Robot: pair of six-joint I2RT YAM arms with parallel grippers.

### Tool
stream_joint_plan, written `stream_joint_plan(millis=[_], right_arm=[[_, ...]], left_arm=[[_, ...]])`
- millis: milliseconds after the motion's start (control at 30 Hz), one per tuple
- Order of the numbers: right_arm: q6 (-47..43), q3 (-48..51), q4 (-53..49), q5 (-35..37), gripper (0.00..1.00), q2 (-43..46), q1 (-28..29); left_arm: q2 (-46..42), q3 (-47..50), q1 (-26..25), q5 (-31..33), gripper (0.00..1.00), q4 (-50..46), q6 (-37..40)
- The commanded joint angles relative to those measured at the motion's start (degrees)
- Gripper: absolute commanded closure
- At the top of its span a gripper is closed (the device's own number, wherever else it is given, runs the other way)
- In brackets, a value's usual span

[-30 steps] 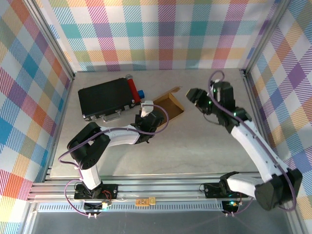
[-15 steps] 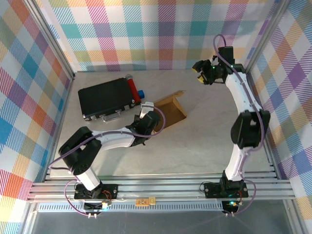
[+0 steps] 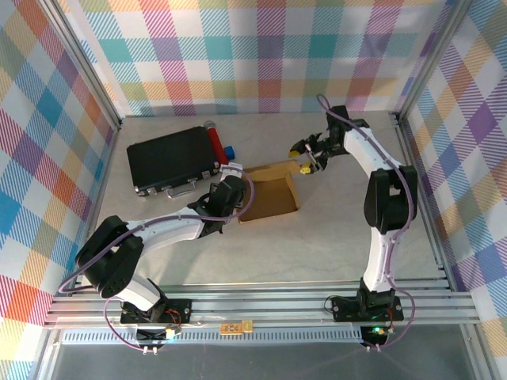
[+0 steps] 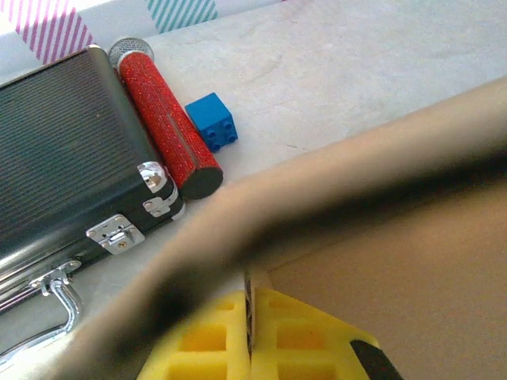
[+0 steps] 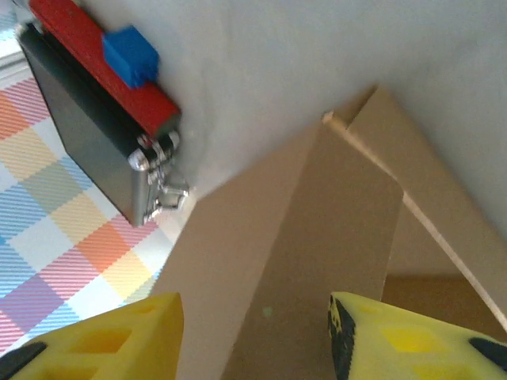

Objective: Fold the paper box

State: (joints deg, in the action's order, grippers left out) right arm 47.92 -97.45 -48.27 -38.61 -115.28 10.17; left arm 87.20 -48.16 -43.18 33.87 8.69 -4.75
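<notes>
The paper box (image 3: 271,195) is a brown cardboard sheet lying partly folded at the middle of the table, with walls raised at the right and the back. My left gripper (image 3: 236,196) is at its left edge. In the left wrist view its yellow pads (image 4: 206,340) are shut on a thin upright cardboard edge of the paper box (image 4: 396,261). My right gripper (image 3: 303,157) hangs at the box's far right corner. In the right wrist view it stands open (image 5: 253,340), its fingers (image 5: 103,340) on either side of a raised flap of the box (image 5: 317,237) with gaps showing.
A black case (image 3: 170,162) lies at the back left, with a red roll (image 3: 214,144) and a small blue block (image 3: 228,151) along its right side, close to the box. Checked walls and metal posts ring the table (image 3: 341,237).
My right arm has come down to the box's far right corner. The box has turned and lies squarer. My left gripper kept its hold and shifted slightly left.
</notes>
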Motion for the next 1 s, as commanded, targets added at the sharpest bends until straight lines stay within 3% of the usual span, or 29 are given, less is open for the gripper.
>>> stream_joint_plan(millis=[0, 300, 967], right_arm=[[4.55, 4.73, 4.13, -2.95, 0.48, 4.83, -0.66], [8.28, 6.45, 6.11, -5.18, 0.5, 4.47, 0.28], [16.57, 21.88, 13.61, -5.49, 0.52, 11.71, 2.72]], left_arm=[[0.96, -2.21, 0.23, -0.65, 1.0, -0.13, -0.92], [3.76, -4.26, 0.2, -0.13, 1.0, -0.5, -3.03], [4.19, -3.19, 0.17, 0.46, 1.0, -0.15, -13.77]])
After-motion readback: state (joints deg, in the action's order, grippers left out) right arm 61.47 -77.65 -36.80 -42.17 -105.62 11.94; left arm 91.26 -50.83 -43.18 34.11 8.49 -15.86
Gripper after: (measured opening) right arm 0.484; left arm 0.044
